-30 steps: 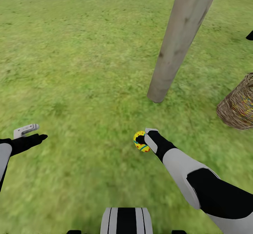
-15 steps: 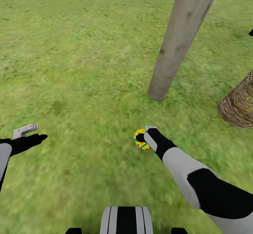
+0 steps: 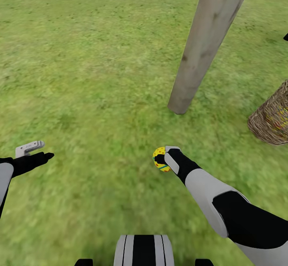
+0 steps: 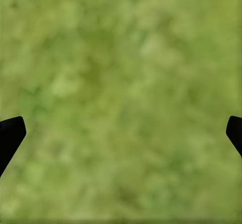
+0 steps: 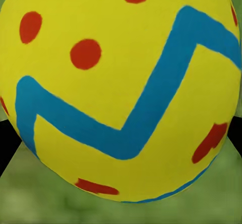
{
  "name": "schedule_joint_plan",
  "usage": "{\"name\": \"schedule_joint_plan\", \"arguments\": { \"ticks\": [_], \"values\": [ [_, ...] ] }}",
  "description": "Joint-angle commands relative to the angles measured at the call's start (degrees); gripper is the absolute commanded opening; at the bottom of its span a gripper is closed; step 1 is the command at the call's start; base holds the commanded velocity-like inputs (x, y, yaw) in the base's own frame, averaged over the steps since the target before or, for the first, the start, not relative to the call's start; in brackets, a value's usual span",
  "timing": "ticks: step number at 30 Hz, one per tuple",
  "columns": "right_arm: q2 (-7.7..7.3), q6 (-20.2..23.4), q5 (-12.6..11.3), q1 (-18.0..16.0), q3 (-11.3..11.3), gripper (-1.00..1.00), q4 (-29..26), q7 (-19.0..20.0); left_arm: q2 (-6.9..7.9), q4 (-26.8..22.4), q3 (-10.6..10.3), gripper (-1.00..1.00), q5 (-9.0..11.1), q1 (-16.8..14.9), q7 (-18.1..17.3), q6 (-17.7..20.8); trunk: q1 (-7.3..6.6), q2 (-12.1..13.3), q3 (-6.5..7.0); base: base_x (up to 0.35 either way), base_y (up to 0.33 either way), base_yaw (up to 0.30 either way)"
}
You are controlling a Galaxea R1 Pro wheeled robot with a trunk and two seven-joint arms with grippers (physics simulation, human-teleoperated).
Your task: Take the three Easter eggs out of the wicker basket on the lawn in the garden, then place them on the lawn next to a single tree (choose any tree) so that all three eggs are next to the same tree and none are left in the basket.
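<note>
Holding one egg (image 3: pixel 161 159) clamped between its jaws, the right gripper (image 3: pixel 165 159) hangs low over the lawn (image 3: pixel 88 66), with the pale trunk of the tree (image 3: pixel 202 46) standing ahead of the jaws and a little to their right, near but apart from them. In the right wrist view the egg (image 5: pixel 118 90) sits squarely between the two dark fingertips, grass blurred beyond it; whether it touches the ground cannot be told. The left gripper (image 3: pixel 34 151) hovers well off to the left with its jaws wide apart and nothing between them but grass (image 4: pixel 121 93). The basket (image 3: pixel 273 118) stands on the lawn to the right of the right jaws, beyond the trunk's foot, and colour showing through its weave suggests eggs inside, though their number cannot be read. Assessment: no egg lies by the tree yet; the first is in transit and close to its spot, release outstanding, and the rest of the eggs are yet to be fetched.
</note>
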Motion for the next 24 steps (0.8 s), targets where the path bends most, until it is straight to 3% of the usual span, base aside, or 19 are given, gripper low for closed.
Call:
{"name": "schedule_joint_plan", "arguments": {
  "ticks": [1,24],
  "values": [
    [-0.02,0.3,-0.5,0.0,0.4,1.00,-0.1,-0.5,0.05,-0.1,0.0,1.00,0.6,0.0,0.5,0.2,0.01,0.0,-0.05,0.000,0.000,0.000],
    [0.00,0.3,-0.5,0.0,0.4,1.00,0.0,-0.5,0.10,-0.1,0.0,1.00,0.6,0.0,0.5,0.2,-0.12,0.1,1.06,0.000,0.000,0.000]
  ]
}}
